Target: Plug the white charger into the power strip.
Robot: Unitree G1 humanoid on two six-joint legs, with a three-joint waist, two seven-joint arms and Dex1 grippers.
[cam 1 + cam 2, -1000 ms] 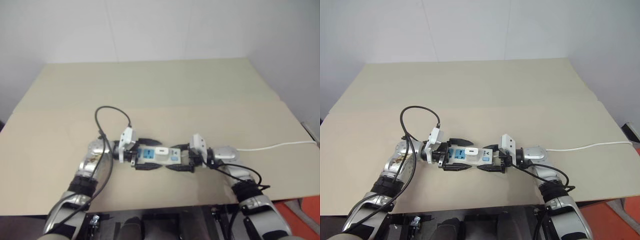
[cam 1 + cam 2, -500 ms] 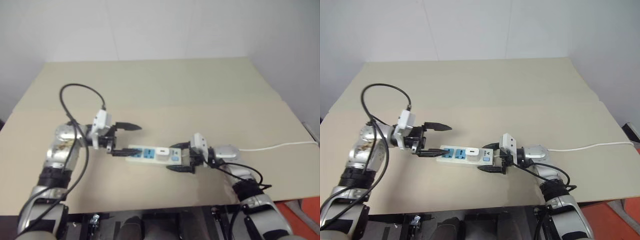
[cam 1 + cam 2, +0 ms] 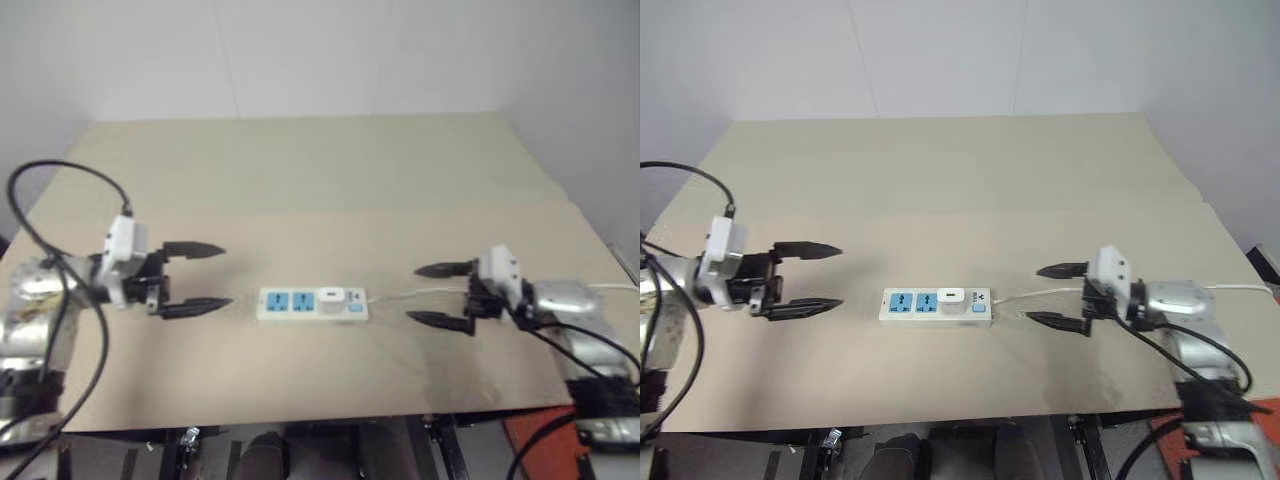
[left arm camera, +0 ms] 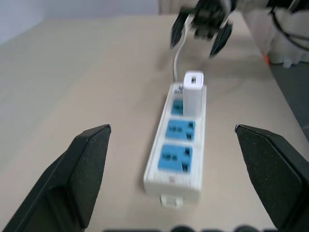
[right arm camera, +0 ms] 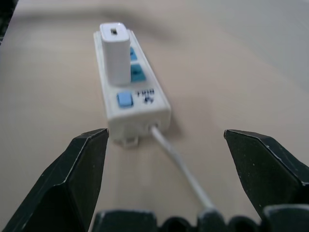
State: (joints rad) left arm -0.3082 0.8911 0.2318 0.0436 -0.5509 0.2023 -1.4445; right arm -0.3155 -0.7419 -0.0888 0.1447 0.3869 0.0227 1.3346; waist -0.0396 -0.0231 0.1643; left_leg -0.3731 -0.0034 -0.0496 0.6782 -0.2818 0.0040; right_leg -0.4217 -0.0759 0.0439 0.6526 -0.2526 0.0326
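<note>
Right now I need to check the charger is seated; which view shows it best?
The right wrist view: the white charger stands upright, close, in the power strip. The left wrist view shows it farther off; the eye views show it small.

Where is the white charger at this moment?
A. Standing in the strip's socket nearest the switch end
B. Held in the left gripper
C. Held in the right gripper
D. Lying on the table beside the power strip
A: the white charger stands upright in the power strip, in the socket next to the blue switch, and both grippers are apart from it.
</note>
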